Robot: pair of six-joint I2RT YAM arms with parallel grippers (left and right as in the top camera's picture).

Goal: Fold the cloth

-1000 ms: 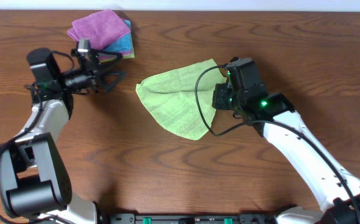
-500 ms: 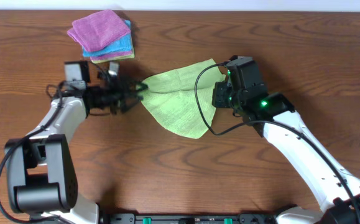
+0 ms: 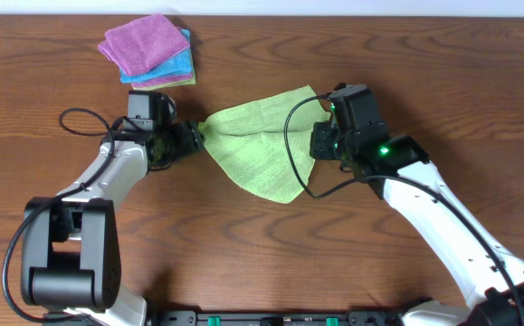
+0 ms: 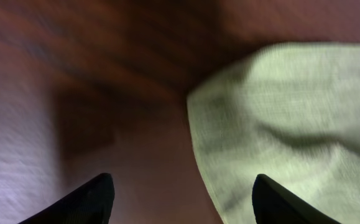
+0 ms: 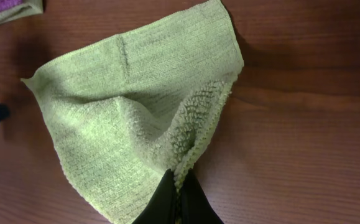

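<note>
The lime-green cloth (image 3: 257,149) lies rumpled in the middle of the table. It also shows in the right wrist view (image 5: 124,124) and the left wrist view (image 4: 291,124). My right gripper (image 5: 178,198) is shut on the cloth's right edge, which puckers up between the fingers; in the overhead view it sits at the cloth's right side (image 3: 320,145). My left gripper (image 3: 195,138) is open at the cloth's left corner. In the left wrist view its fingers (image 4: 183,199) straddle the cloth's edge, one finger over cloth, one over bare wood.
A stack of folded cloths, purple (image 3: 142,41) on turquoise-blue (image 3: 178,63), sits at the back left; its corner shows in the right wrist view (image 5: 5,9). The table (image 3: 243,244) is brown wood. The right arm's cable loops over the cloth.
My left arm has swung right from near the folded stack to the cloth's left corner. The right gripper and the cloth have stayed still.
</note>
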